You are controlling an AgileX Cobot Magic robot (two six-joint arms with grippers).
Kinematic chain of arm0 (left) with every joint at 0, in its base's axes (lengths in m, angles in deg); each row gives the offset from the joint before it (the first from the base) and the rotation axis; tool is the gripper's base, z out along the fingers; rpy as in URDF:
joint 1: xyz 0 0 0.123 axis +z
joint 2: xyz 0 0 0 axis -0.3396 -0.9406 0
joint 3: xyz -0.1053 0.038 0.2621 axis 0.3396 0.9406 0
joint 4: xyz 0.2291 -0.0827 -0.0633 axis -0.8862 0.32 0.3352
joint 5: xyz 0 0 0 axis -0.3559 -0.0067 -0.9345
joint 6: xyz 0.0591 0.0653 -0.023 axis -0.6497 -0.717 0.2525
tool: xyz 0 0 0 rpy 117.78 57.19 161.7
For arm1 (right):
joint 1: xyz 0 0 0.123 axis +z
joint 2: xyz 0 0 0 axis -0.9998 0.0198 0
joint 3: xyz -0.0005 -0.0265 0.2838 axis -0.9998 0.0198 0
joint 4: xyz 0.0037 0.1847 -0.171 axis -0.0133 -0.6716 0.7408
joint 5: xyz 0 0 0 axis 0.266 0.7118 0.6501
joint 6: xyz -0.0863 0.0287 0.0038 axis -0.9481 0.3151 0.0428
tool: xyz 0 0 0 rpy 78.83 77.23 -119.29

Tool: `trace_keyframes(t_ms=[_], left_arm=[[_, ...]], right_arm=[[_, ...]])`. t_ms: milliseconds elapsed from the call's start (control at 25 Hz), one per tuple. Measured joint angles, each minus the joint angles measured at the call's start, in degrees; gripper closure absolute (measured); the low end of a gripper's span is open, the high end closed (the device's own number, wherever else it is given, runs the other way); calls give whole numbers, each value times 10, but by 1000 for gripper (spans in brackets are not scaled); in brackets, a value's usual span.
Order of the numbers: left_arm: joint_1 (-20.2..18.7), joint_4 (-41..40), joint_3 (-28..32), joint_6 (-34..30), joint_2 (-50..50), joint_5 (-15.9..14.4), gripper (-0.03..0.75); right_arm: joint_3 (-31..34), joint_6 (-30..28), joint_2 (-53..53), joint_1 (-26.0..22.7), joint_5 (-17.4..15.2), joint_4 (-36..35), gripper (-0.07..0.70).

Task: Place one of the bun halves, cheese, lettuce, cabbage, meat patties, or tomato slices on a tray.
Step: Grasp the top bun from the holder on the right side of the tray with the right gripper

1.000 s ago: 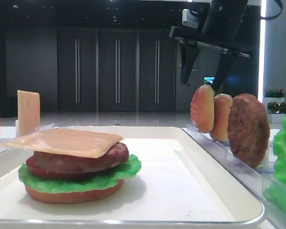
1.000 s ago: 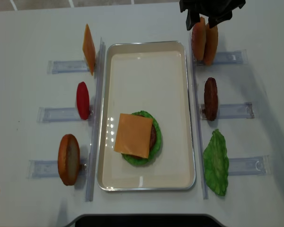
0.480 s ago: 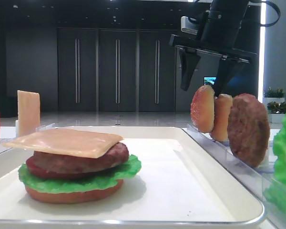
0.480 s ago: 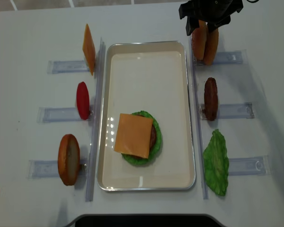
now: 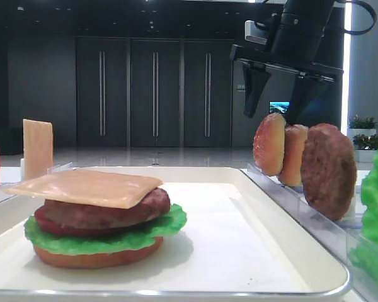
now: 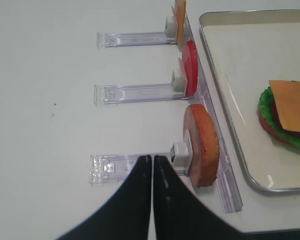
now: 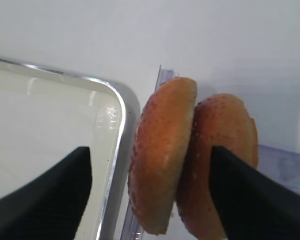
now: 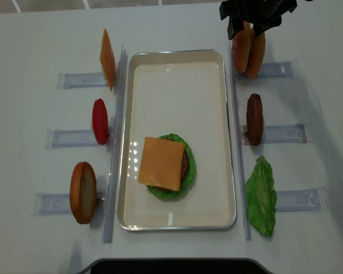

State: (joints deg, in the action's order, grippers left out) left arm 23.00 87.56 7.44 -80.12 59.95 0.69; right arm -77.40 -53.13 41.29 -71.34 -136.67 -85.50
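I am looking at a white table with a cream tray (image 8: 137,63) in the middle, already holding a stacked burger: bun base, lettuce, tomato, patty and a cheese (image 8: 161,164) square on top. My right gripper (image 8: 252,24) hangs at the far right corner, above two bun halves (image 7: 190,160) that stand on edge, touching each other, in a clear rack just beside the tray's rim. Its jaws are spread wide, one finger on the tray side of the pair and the other on the outer side, holding nothing. Over the last second it has shifted slightly sideways and now sits more squarely over the pair, though the fingertips are not yet down around the buns. I judge this the lining-up before picking a bun top to cap the burger. A spare patty (image 8: 254,119) and lettuce leaf (image 8: 261,196) wait further along the right side. My left gripper (image 6: 152,165) rests well above the table, off to the left of the bun on the left rack, fingers pressed together, empty.
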Motion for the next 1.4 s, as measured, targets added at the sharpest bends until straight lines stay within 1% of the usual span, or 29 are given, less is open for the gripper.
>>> trace_keyframes(t_ms=[920,1160,1280,1400], left_arm=[[0,0,0,0,0,0,722],[0,0,0,0,0,0,722],[0,0,0,0,0,0,722],[0,0,0,0,0,0,722]], right_arm=[[-6,-9,11,-1,5,-2,161],[-6,-7,12,-3,2,2,237],[-6,0,13,-3,-3,5,290],[-6,7,18,-3,-10,2,366]])
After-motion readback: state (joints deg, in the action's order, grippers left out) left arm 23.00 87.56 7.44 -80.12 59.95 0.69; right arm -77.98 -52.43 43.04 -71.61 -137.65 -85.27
